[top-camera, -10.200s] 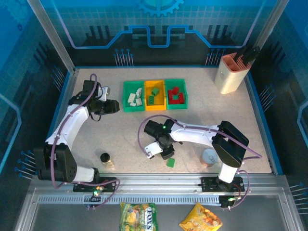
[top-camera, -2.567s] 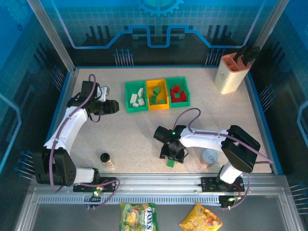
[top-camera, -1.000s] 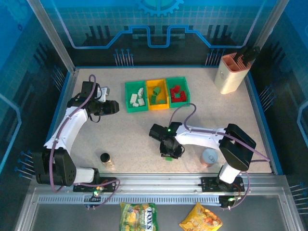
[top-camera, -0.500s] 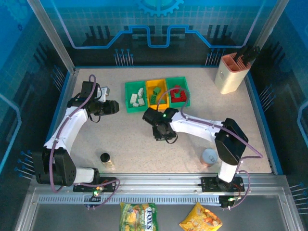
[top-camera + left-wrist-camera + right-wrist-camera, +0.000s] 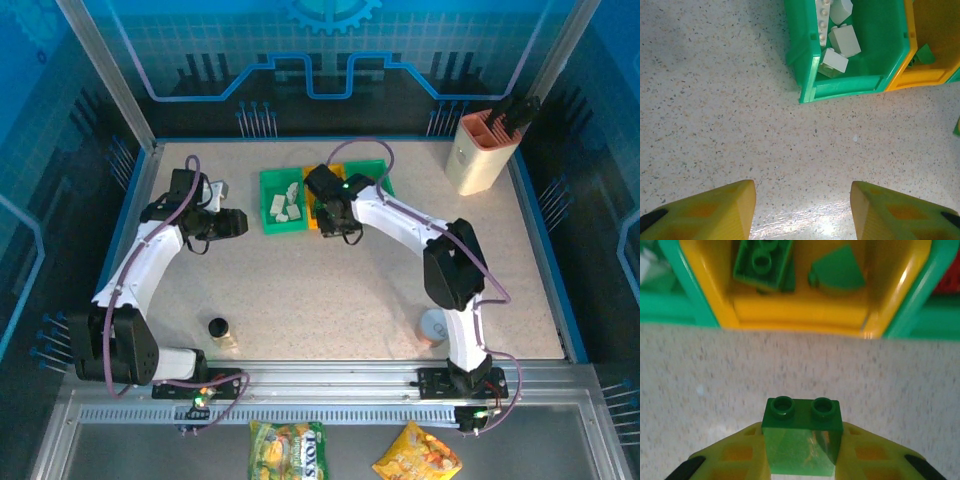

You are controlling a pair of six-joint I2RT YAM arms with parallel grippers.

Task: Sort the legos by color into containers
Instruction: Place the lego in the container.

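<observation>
Step in hand: delivery of one green two-stud brick point(image 5: 802, 422), clamped between the pads of the right tool point(image 5: 802, 452), to the orange-yellow bin point(image 5: 800, 315) just ahead of that tool, green legos point(image 5: 762, 262) already inside; next move, by my reckoning, calls for a short advance over the near wall, then release. Left tool point(image 5: 802, 210): jaws apart, empty, above the table point(image 5: 740, 125), the green bin of cream bricks point(image 5: 840, 87) ahead to its right. Right wrist view gives the grip itself; top view gives the arm's long reach to the bin row.
</observation>
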